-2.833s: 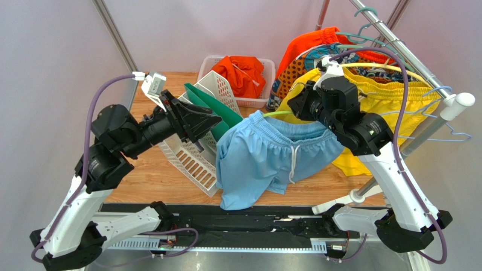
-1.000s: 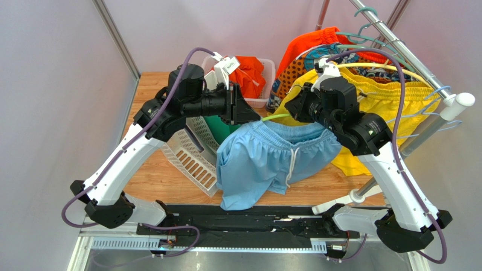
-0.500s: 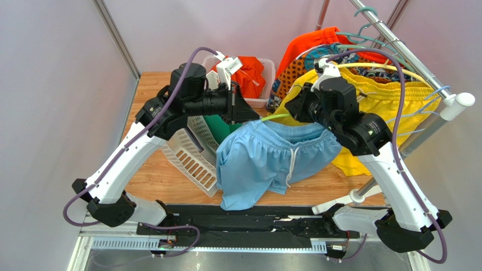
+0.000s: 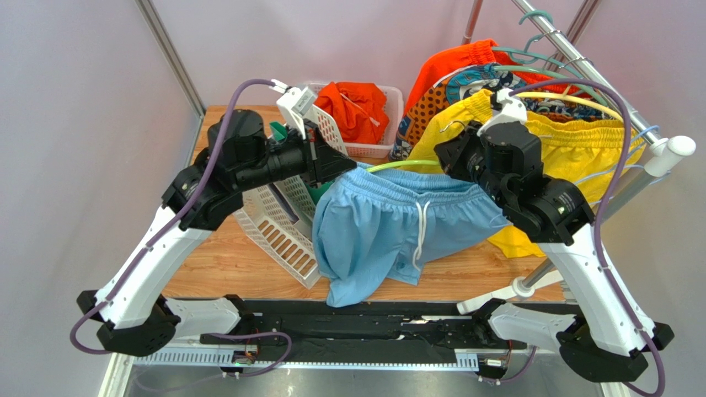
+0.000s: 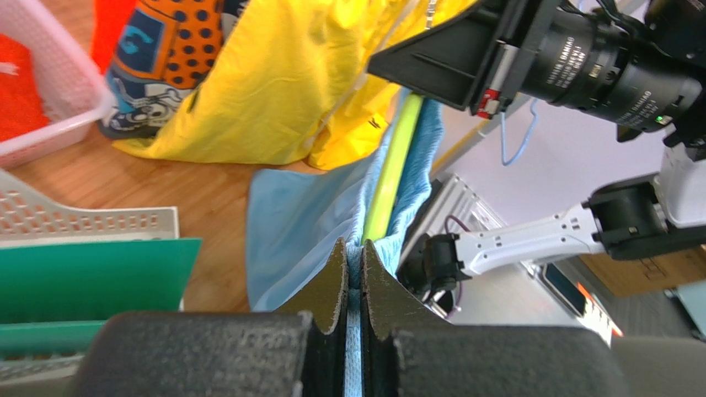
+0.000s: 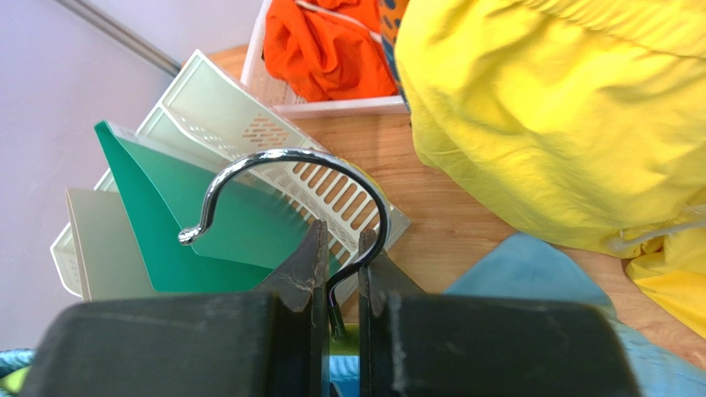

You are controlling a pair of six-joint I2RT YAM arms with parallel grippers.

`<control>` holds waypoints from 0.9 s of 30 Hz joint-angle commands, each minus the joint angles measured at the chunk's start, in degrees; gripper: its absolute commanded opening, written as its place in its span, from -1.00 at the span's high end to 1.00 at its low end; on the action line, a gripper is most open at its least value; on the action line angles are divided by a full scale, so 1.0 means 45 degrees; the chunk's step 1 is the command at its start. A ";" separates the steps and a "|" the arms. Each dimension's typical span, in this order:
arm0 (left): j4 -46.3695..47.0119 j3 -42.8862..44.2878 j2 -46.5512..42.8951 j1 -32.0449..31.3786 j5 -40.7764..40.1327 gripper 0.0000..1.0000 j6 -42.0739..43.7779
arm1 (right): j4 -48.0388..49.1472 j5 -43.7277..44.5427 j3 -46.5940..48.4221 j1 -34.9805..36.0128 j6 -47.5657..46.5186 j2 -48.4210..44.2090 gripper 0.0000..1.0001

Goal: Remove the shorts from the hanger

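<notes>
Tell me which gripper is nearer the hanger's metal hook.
Right. The right gripper is shut on the hook's stem; the left gripper pinches the light blue shorts at the hanger's far end.

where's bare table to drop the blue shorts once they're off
The table is bare front-left, between the white slatted rack and the near edge. A thinner strip shows below the blue shorts. Back right is crowded with yellow shorts.

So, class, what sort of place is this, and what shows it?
Probably a robot lab cell staged as a laundry corner: a left arm and right arm bolted at a wooden table, a clothes rail hung with yellow shorts, and a pale basket holding orange shorts.
</notes>
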 commanded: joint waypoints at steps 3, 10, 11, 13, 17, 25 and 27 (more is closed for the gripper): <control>0.0064 -0.0750 -0.1565 0.0033 -0.2271 1.00 0.0121 | 0.1156 0.1993 -0.0273 -0.0408 0.1065 -0.1205 1.00; 0.0397 -0.1415 -0.2327 0.0053 -0.3229 1.00 -0.0036 | 0.1194 0.2657 -0.0605 -0.0506 0.2178 -0.1928 1.00; 0.0397 -0.1454 -0.2405 0.0053 -0.3307 1.00 -0.0075 | 0.1214 0.2716 -0.0625 -0.0487 0.2315 -0.2026 1.00; 0.0435 -0.1649 -0.2503 0.0072 -0.3405 1.00 -0.0192 | 0.1234 0.2814 -0.0644 -0.0506 0.2686 -0.2260 1.00; 0.0631 -0.2040 -0.2893 0.0111 -0.3581 1.00 -0.0426 | 0.1292 0.2912 -0.0664 -0.0526 0.3097 -0.2437 1.00; 0.0787 -0.2471 -0.3421 0.0131 -0.3699 1.00 -0.0700 | 0.1156 0.3106 -0.1151 -0.0506 0.3937 -0.2690 1.00; 0.0787 -0.2548 -0.3480 0.0131 -0.3699 1.00 -0.0719 | 0.1175 0.3204 -0.1269 -0.0506 0.3976 -0.2788 1.00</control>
